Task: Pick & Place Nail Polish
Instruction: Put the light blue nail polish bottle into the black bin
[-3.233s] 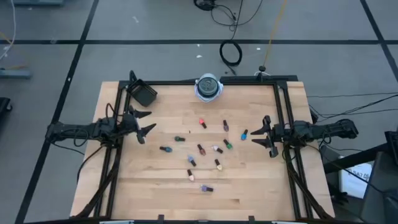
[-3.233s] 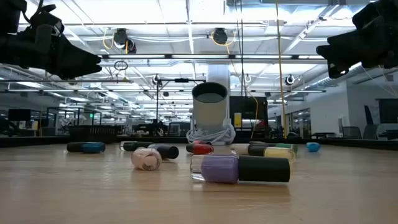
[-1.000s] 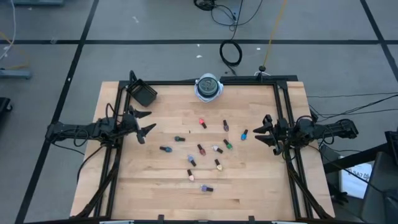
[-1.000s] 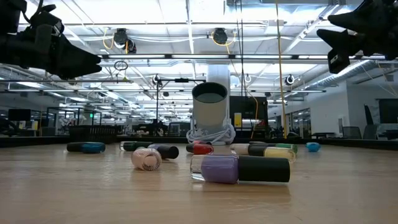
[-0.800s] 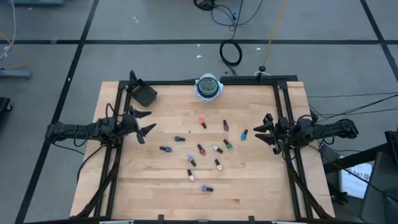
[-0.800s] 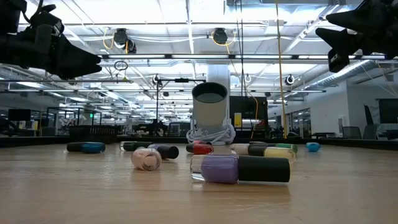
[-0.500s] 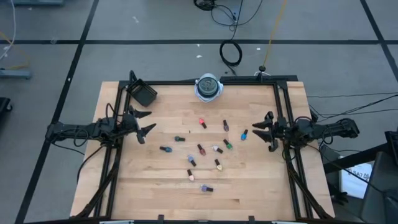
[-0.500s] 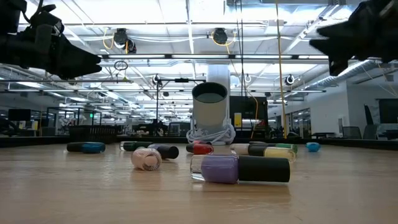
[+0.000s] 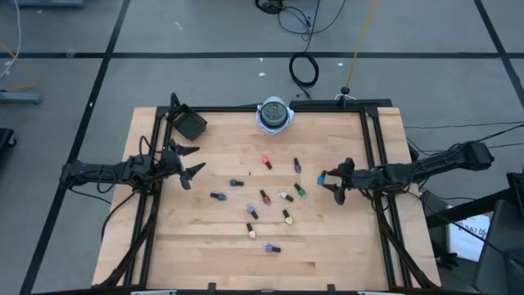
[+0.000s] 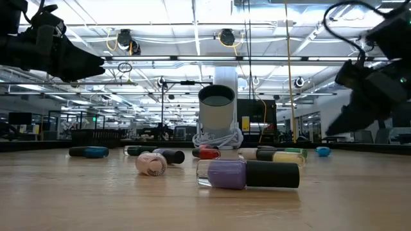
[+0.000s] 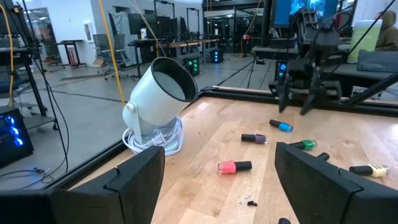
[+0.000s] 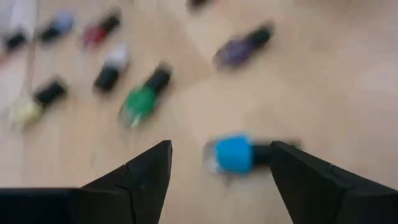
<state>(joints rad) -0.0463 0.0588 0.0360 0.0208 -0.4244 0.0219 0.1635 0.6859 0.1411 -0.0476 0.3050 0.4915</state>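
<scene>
My left gripper (image 9: pixel 187 163) hangs at the table's (image 9: pixel 327 238) left edge, fingers spread and empty, the scattered nail polish bottles (image 9: pixel 264 197) well off ahead. My right gripper (image 9: pixel 333 181) is spread wide, empty, with the blue bottle (image 12: pixel 234 153) lying between my fingertips (image 12: pixel 152 168).

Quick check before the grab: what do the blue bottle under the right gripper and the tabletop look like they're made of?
Blue bottle: probably glass or hard plastic, the blue seemingly its contents, with a dark cap, likely plastic; the blur leaves this open. Tabletop: light wood, plank seams and grain visible, low-sheen finish. The right gripper hangs open above the bottle.
</scene>
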